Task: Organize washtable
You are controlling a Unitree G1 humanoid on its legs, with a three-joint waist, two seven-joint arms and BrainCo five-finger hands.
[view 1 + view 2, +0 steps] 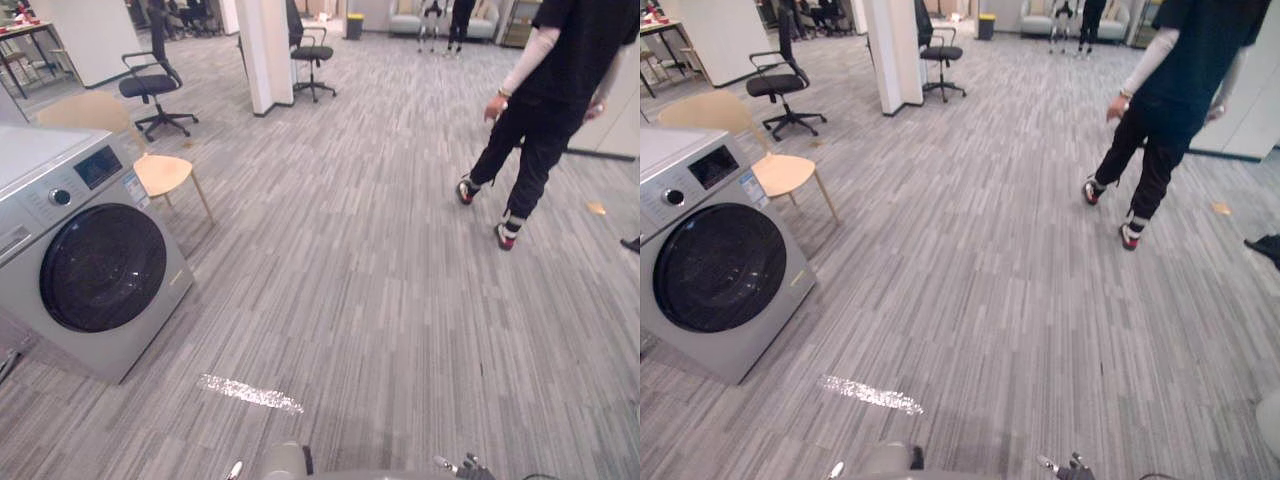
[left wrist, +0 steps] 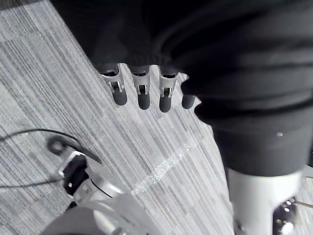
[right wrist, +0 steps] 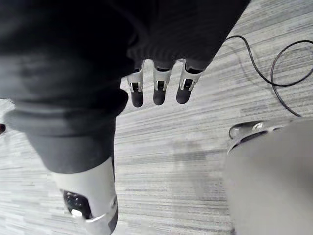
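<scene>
Left wrist view: the left hand is hanging with straight, slightly spread fingers, holding nothing; the right hand is hanging likewise. A silver front-loading washing machine with dark round door is standing ahead on the left hand's side, nearer it; where any washtable lies I cannot tell.

You see a grey striped carpet floor. At 9 o'clock a silver washing machine stands on it, door shut. Just behind it, at 10 o'clock, stands a light wooden chair. Further at 11 o'clock is a black office chair, and at 12 o'clock a white pillar with a second office chair beside it. At 2 o'clock a person walks on the carpet. At 6 o'clock lies a pale glittering streak.
</scene>
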